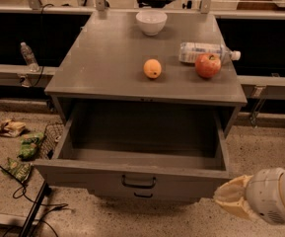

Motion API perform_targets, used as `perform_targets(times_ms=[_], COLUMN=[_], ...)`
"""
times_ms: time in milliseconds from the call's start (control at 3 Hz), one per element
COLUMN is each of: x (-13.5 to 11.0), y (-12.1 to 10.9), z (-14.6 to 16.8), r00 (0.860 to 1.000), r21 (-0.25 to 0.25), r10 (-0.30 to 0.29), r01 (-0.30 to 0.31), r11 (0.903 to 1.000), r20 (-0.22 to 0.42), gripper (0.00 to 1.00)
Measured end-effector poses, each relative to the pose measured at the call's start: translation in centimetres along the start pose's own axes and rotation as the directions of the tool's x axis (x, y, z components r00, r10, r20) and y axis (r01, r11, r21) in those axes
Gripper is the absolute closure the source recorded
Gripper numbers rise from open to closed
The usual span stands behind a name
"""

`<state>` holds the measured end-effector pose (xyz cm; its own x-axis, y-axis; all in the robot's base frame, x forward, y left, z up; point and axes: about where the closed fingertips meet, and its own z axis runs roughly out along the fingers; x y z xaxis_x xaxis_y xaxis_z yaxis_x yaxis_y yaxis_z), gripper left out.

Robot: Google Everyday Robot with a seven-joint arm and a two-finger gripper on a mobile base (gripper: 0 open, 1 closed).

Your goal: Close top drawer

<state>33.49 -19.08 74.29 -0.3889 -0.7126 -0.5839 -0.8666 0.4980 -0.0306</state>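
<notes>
The arm sat low at lower right, its gripper (232, 200) pointing left, its fingers together. The top drawer (83, 177) stood pulled out, its front's right end seemingly just beside the gripper.

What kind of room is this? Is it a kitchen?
Probably a robot lab or workshop, not a kitchen: a grey metal cabinet with its top drawer open, cables and snack bags on the speckled floor, and the robot's gripper low at right, beside the drawer's front corner.
</notes>
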Motion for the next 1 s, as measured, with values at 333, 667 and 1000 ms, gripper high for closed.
perform_targets(times_ms=[333, 667, 1000], x=[0.5, 0.7, 0.7], y=[1.0, 2.1, 2.2], z=[3.1, 6.8, 7.1], r00=[0.998, 0.986, 0.969], r21=[-0.036, 0.017, 0.091], r10=[-0.011, -0.131, -0.226], r01=[0.013, 0.130, 0.217], r11=[0.9993, 0.9914, 0.9719], r20=[0.061, 0.103, 0.104], gripper=[1.00, 1.00, 1.00])
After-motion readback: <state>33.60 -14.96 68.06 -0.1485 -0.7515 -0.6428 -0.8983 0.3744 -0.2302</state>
